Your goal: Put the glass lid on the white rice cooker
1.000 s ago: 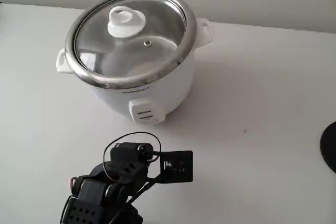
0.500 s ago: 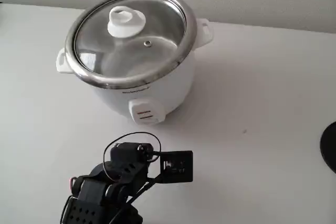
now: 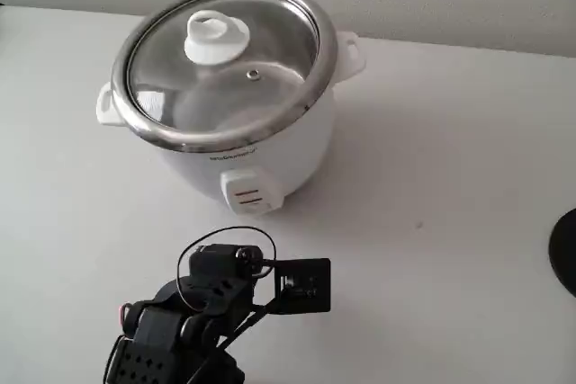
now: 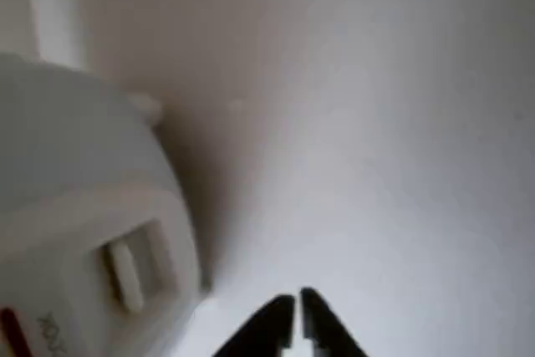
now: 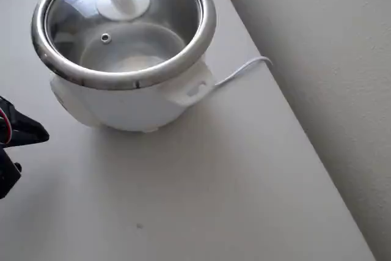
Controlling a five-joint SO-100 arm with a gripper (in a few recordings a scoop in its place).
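The glass lid [image 3: 236, 74] sits level on the white rice cooker [image 3: 274, 152], its metal rim resting all round on the pot's rim, white knob [image 3: 214, 37] upright. The overhead view shows the lid [image 5: 143, 32] seated on the cooker [image 5: 131, 107] in the same way. My gripper [image 4: 297, 317] is shut with nothing between its fingers, low over the table just in front of the cooker's front switch panel [image 4: 127, 272]. The black arm [image 3: 202, 308] is folded back at the bottom of the overhead view, apart from the cooker. One black fingertip [image 5: 32, 132] pokes in at the fixed view's left edge.
A white power cable [image 5: 243, 70] runs from the cooker's back toward the wall. A dark round object [image 3: 566, 254] sits at the right edge of the overhead view. Bare white table [image 3: 432, 177] stretches to the right of the cooker.
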